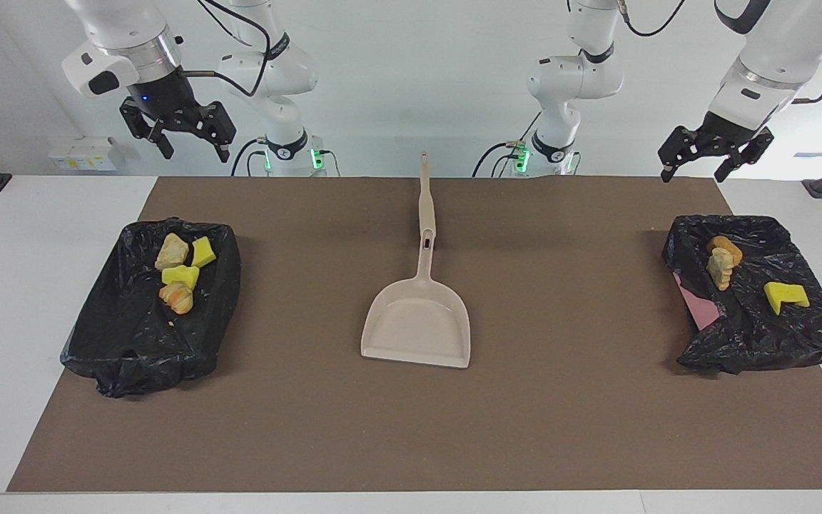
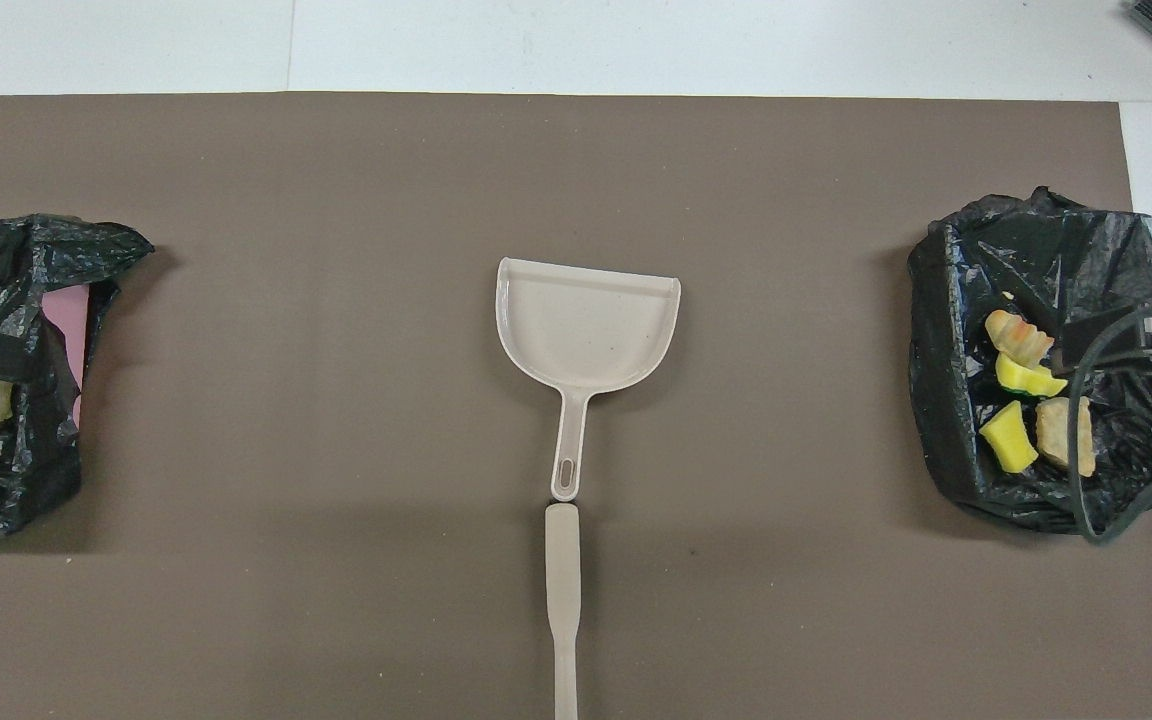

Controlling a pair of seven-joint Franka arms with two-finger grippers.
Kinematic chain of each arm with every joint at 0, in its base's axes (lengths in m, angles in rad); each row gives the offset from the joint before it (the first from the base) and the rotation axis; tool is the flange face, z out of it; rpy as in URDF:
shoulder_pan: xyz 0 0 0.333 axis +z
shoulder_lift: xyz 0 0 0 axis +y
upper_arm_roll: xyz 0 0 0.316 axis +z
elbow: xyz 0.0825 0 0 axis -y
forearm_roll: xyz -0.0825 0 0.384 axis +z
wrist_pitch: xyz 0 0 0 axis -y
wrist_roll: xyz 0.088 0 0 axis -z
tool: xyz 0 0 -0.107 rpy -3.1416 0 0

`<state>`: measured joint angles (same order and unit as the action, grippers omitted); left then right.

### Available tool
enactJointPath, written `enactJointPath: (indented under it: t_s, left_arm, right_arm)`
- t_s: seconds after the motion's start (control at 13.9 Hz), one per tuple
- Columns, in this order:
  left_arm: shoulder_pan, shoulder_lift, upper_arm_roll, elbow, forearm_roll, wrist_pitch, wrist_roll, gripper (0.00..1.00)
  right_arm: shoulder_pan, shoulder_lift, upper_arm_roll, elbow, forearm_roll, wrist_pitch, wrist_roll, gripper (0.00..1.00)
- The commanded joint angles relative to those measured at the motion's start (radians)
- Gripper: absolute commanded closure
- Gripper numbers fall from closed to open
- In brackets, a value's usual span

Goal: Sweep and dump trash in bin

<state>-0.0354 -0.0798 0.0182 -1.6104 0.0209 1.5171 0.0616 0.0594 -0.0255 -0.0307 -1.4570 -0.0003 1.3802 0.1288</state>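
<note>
both sets of fingers are spread wide and nothing is held: the right gripper [image 1: 186, 139] hangs at the upper left of the facing frame, above the black-lined bin toward the right arm's end of the bench [image 1: 97, 343], and the left gripper [image 1: 696, 160] hangs at the upper right, above the crumpled black-lined bin with a pink wall showing [image 1: 696, 307]. the trash is already found inside the two bins. four lumps, bright yellow foam and pale rocky pieces [image 1: 180, 275], are gathered at the upper part of the bin at the frame's left; an orange-brown lump, a beige chunk [image 1: 719, 268] and a yellow foam piece [image 1: 784, 295] lie in the bin at the frame's right.

the beige plastic dustpan [image 1: 417, 328] is left flat at the centre of the brown mat [image 1: 411, 428], its mouth turned away from the robots. the beige long-handled brush [image 1: 424, 193] is laid in line with the dustpan's handle, end to end, apparently so that either arm can reach both tools. no lump is seen on the mat, so the task is judged essentially done, the arms being raised clear.
</note>
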Motion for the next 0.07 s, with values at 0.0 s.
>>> enactJointPath:
  t_s: [0.0]
  left_arm:
    - [-0.011,-0.008,0.005,-0.013,0.019,0.017,0.003,0.0]
  right_arm:
    - [-0.003,-0.019,0.003,-0.023,-0.021,0.013,-0.005,0.0]
